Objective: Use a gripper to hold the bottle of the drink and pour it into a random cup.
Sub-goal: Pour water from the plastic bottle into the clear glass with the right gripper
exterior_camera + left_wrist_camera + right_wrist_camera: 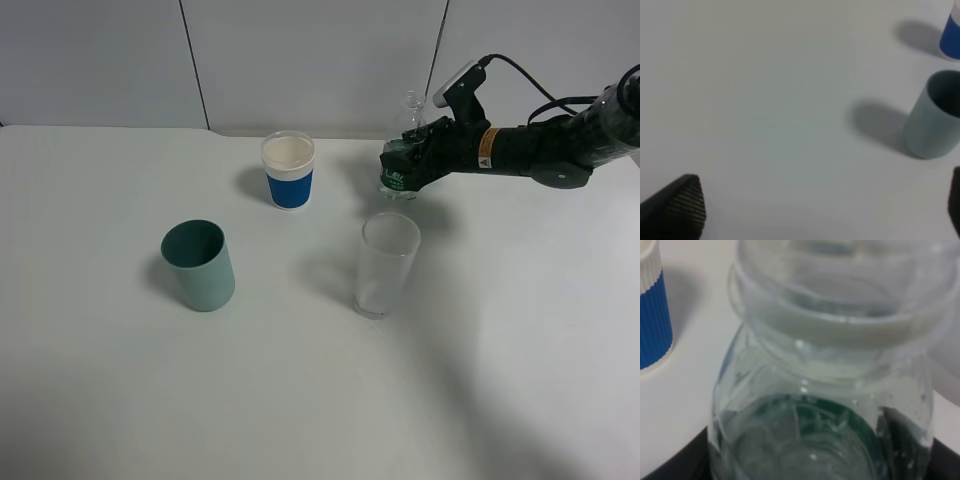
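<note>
White table [520,380], grey wall [100,60] behind. At rear right, right gripper [406,166] pinches bottle [408,128], neck uppermost, just behind glass [386,265]. Near, to its left, blue-banded cup [288,170]; teal cup [199,265] well apart. Elsewhere, left gripper [817,210] spread wide.

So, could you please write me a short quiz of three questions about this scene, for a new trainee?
1. True or false: the right claw is shut on the small clear plastic bottle with a dark green label.
2. In the high view, which cup appears just below that bottle?
A) the teal-green opaque cup
B) the tall clear glass tumbler
C) the white cup with a blue band
3. Fill in the missing word: ___ cups stand on the white table.

Key: 1 true; 2 B; 3 three.
</note>
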### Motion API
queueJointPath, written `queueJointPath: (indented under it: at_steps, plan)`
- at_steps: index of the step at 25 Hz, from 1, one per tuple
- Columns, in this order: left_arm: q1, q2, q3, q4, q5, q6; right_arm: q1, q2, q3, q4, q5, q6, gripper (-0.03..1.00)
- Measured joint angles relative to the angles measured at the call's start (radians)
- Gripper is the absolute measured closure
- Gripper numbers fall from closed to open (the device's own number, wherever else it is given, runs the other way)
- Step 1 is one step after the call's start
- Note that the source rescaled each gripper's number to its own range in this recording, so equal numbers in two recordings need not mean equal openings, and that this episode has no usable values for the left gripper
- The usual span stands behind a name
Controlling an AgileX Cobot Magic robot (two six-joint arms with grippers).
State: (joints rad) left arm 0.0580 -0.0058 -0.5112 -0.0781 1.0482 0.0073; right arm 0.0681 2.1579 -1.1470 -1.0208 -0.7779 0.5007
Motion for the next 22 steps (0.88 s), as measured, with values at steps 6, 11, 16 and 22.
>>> queueJointPath:
  at_steps: [6, 11, 16, 22]
  plan:
    - [0.0, 0.0, 0.0, 0.0, 0.0, 0.0, 0.0, 0.0, 0.0, 0.0, 0.002, 0.032, 0.96]
    - [0.0, 0.0, 0.0, 0.0, 0.0, 0.0, 0.0, 0.0, 0.0, 0.0, 0.002, 0.034, 0.96]
    - [0.0, 0.0, 0.0, 0.0, 0.0, 0.0, 0.0, -0.005, 0.0, 0.0, 0.008, 0.043, 0.96]
    - [0.0, 0.0, 0.0, 0.0, 0.0, 0.0, 0.0, -0.081, 0.0, -0.028, 0.026, 0.104, 0.96]
